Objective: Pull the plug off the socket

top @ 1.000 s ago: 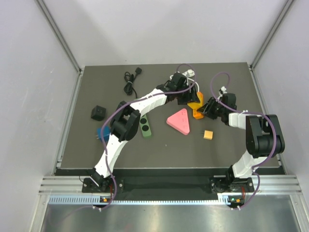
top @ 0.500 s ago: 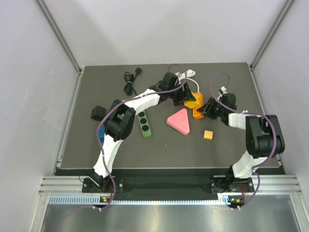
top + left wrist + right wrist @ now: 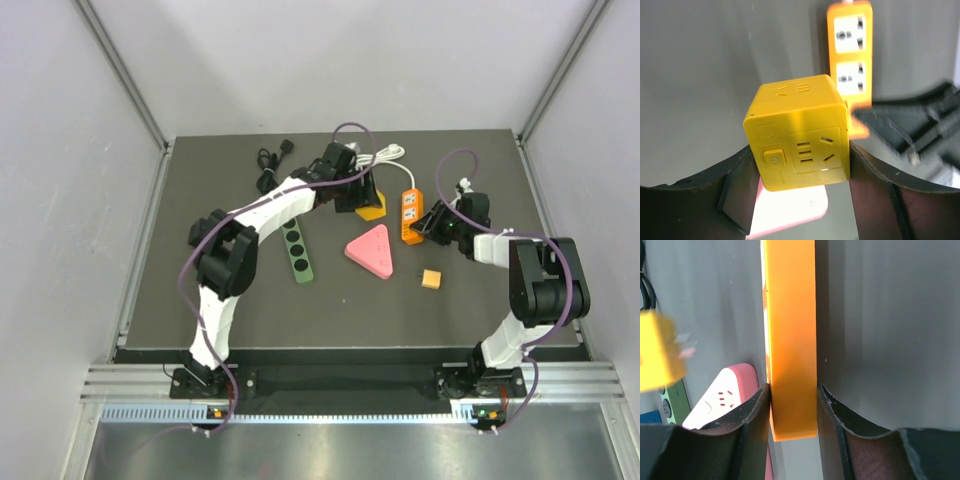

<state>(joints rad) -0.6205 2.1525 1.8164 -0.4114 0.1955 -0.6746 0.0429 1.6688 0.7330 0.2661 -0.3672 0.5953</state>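
Left gripper clamps yellow cube plug by two sides. Plug now off orange socket strip - just beside it at 9 o'clock, not touching. Half second ago plug sat on strip. Right gripper squeezes strip's end - strip in same spot. Pink triangle socket at 6 o'clock of plug.

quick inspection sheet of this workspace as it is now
surface: dark table, flat
job's things: yellow cube lifted, apart from orange strip
clutter: pink triangle socket, green strip, small orange block
grippers: left gripper shut on yellow cube; right gripper shut on orange strip
cables: white cord at the orange strip's far end; black cord coiled; purple arm cables
surroundings: pale walls, metal frame posts
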